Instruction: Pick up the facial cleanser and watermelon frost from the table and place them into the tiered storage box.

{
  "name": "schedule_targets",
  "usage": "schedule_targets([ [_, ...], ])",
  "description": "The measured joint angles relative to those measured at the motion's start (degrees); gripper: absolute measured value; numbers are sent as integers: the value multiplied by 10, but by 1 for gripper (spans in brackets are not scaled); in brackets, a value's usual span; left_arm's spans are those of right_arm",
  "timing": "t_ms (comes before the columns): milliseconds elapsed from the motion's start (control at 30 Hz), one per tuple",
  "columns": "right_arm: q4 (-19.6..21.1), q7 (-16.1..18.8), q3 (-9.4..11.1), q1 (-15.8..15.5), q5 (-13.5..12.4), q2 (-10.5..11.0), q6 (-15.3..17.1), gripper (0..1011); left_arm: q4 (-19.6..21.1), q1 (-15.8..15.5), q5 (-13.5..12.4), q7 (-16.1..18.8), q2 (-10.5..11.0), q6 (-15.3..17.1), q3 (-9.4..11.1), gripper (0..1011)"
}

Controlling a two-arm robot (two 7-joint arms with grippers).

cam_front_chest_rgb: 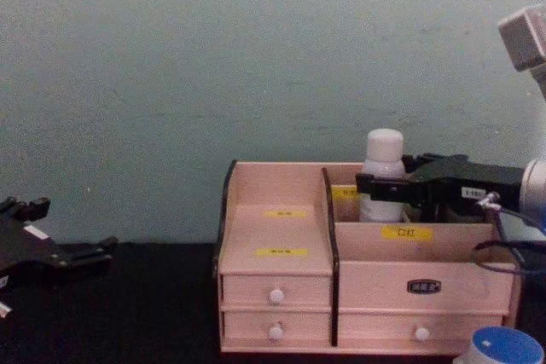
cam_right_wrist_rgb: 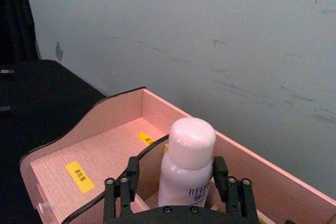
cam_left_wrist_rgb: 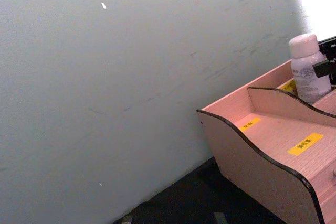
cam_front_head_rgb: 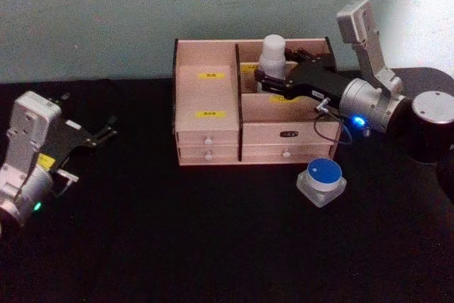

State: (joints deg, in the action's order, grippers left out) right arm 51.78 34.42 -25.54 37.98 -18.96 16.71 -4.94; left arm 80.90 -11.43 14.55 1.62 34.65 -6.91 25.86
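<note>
**Facial cleanser [cam_front_head_rgb: 274,49] between the right hand's open jaws, at the rear of the tiered storage box [cam_front_head_rgb: 206,94]**

Item 1 — facial cleanser. A white bottle with a rounded cap, upright, in the upper middle of the head view. It is at the box's rear compartment, just right of the central divider. The right hand is open round its body below the cap, one jaw on each side. The compartment wall hides the bottle's base, so it cannot be told whether the base touches the floor. Blue print on the bottle begins "REL"; the rest is covered.

Item 2 — watermelon frost [cam_front_head_rgb: 323,175]. A squat clear jar with a blue-topped lid. It stands on the black surface [cam_front_head_rgb: 213,246] at centre right of the head view, just in front of the box's lower right corner. It is well apart from both hands.

Item 3 — tiered storage box. Pale pink wood with dark edges. Yellow labels [cam_front_head_rgb: 211,74] sit on the stepped left half and on the right tiers, but their writing is too small to read. A small dark plate on the right front panel is likewise illegible. Drawers with white knobs [cam_front_head_rgb: 208,142] run along the bottom.

Item 4 — arms. The right arm enters from the right edge and reaches leftward over the box's right half, with a blue light lit at the wrist. The left hand [cam_front_head_rgb: 99,133] lies at the lower left of the frame and points toward the upper right. Its jaws are spread and hold nothing, and it is well apart from the box.
</note>
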Motion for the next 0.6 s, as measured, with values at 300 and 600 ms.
schedule_targets([
  [300,0,0,0,0,0,0,-1,1000,0,0,0,0,0,0,0,1001],
  [600,76,-18,16,-32,2,25,1,1000,0,0,0,0,0,0,0,1001],
])
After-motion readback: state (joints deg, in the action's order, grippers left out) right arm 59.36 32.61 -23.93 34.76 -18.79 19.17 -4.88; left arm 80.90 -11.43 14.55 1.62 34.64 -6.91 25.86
